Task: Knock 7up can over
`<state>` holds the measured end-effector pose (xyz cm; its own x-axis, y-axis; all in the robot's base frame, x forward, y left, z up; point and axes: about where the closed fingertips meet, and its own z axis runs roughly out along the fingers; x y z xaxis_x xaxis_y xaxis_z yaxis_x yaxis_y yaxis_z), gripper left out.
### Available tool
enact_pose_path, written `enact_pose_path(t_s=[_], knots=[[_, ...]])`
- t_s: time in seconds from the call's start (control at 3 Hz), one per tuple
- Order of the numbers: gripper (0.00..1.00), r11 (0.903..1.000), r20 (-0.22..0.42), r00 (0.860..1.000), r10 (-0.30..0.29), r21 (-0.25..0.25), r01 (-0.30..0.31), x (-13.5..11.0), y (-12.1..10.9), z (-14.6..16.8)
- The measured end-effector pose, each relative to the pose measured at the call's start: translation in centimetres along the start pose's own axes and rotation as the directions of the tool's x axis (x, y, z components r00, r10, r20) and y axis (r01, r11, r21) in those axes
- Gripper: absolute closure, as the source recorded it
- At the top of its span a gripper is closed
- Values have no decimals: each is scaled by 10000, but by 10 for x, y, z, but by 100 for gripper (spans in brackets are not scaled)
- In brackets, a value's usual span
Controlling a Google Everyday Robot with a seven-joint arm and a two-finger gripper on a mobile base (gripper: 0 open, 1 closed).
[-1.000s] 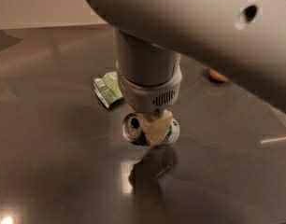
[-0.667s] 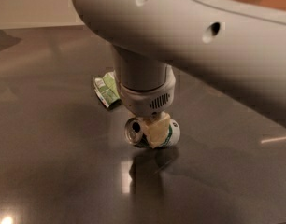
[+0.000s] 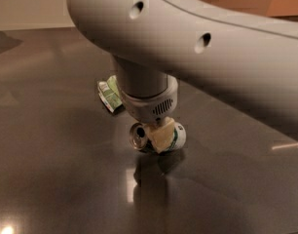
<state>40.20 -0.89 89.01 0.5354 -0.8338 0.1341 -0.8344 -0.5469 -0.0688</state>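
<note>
The 7up can (image 3: pixel 177 136) is silver with green print. The gripper (image 3: pixel 160 139) — pale cream — sits at the can, over a glossy dark-grey table (image 3: pixel 51 169).

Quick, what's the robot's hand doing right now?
Gripper: low, right at the 7up can, which lies on its side on the table; open or closed cannot be told.
</note>
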Motion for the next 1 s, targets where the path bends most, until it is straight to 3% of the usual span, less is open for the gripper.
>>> enact_pose_path(t_s=[0.33, 0.67, 1.0], knots=[[13, 9998, 14, 10000, -16, 179, 16, -2, -3, -3], [0, 9994, 25, 10000, -32, 349, 31, -4, -6, -6], [0, 9994, 25, 10000, -32, 351, 32, -4, -6, -6]])
